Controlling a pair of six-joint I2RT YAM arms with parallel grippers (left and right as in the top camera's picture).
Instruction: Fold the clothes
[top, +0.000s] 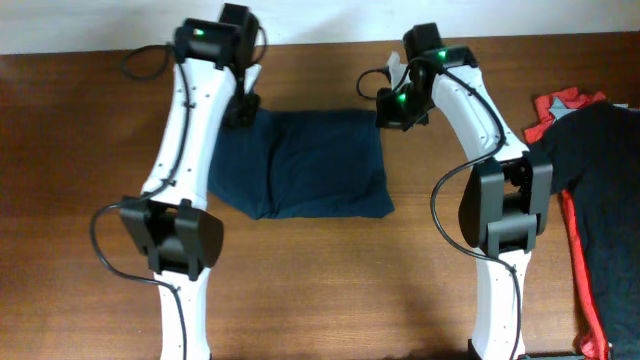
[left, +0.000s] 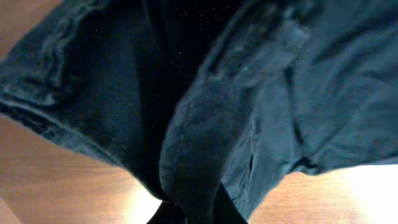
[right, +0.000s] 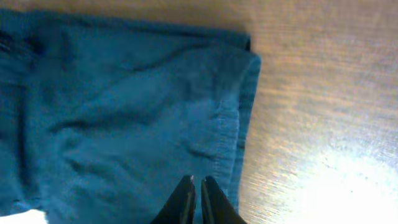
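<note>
The dark navy shorts (top: 300, 165) lie folded in a rough rectangle at the middle of the wooden table (top: 330, 290). My left gripper (top: 240, 108) is at their far left corner. In the left wrist view a bunched fold of the shorts (left: 249, 74) runs down into the jaws (left: 196, 210), which are shut on it. My right gripper (top: 392, 108) is at the far right corner. In the right wrist view its fingers (right: 199, 182) are shut and empty, just above the hemmed edge of the shorts (right: 124, 124).
A black shirt (top: 600, 180) lies over a red garment (top: 560, 105) at the table's right edge, close to the right arm's base. Bare wood shows in front of the shorts and to the left.
</note>
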